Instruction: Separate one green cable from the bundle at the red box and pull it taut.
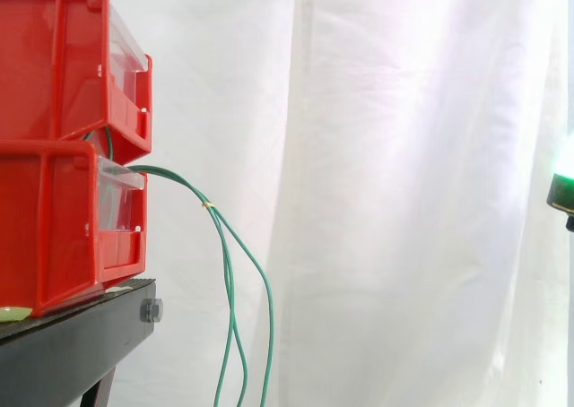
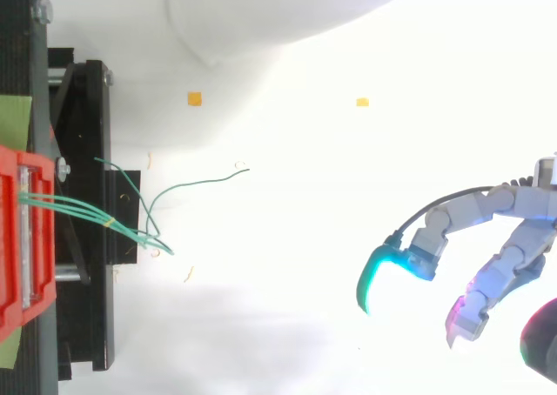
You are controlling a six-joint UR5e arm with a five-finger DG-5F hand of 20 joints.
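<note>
While the hand hangs at the right side of the top view, well apart from the work, its fingers are loosely bent and spread, with nothing between them. One fingertip glows cyan and another magenta. In the side view a green glowing pad shows at the right edge.

Two red bins sit stacked on a black stand at the left, before a white curtain. The green cables come out of the gap between the upper and the lower bin, arc to the right and then droop. A small yellow tie binds them together just past the bins. Below the tie the strands part and hang slack, running down beyond the bottom of the side view.

From above, the bundle leaves the red bin, crosses the stand and fans out near its outer edge. One strand curls away from the others toward the right. Two small orange squares lie on the pale floor beyond, well apart from each other.
</note>
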